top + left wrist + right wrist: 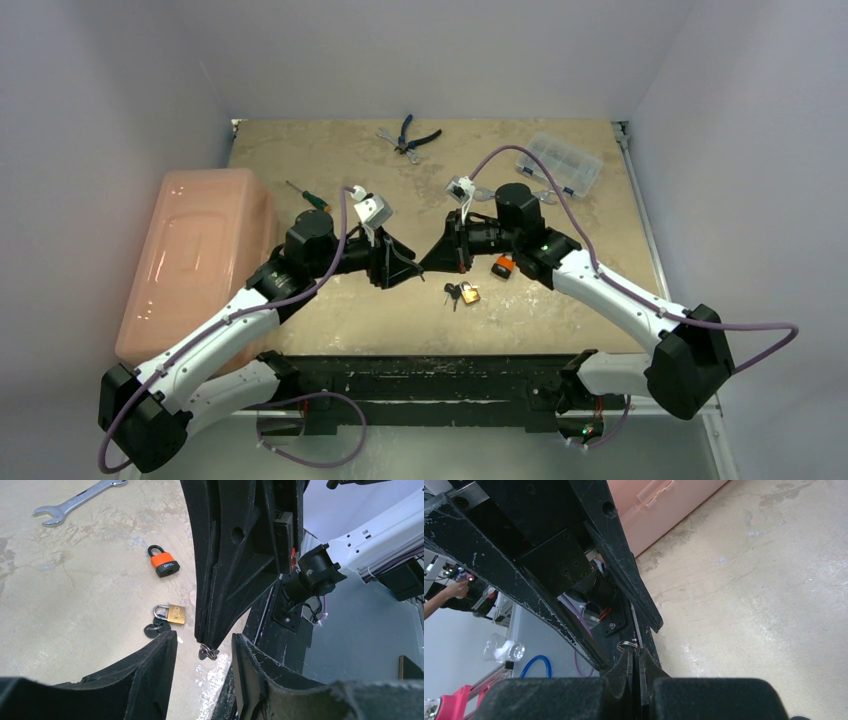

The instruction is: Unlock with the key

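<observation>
The left claw point(204, 641) stands part open, its fingers point(150, 672) either side of the key point(207, 653) and not touching it, as far as the left wrist view shows. The key hangs from the tip of the right claw point(636, 654), whose jaws are pressed together on it, with its ring point(626, 645) showing just above them. The two claws meet tip to tip above the table point(75, 595), near its middle. Beyond the key, on the table, lies the brass lock point(173, 614), shackle closed, with spare keys point(156, 629) just beside it. Farther off lies the orange lock point(163, 563), also closed. So the key is off the table and looks about to pass between the claws or be regripped. No lock is held, no key sits in a keyhole, and which lock this key fits I cannot tell. Lining up, inserting, turning and freeing the shackle are all left.
</observation>
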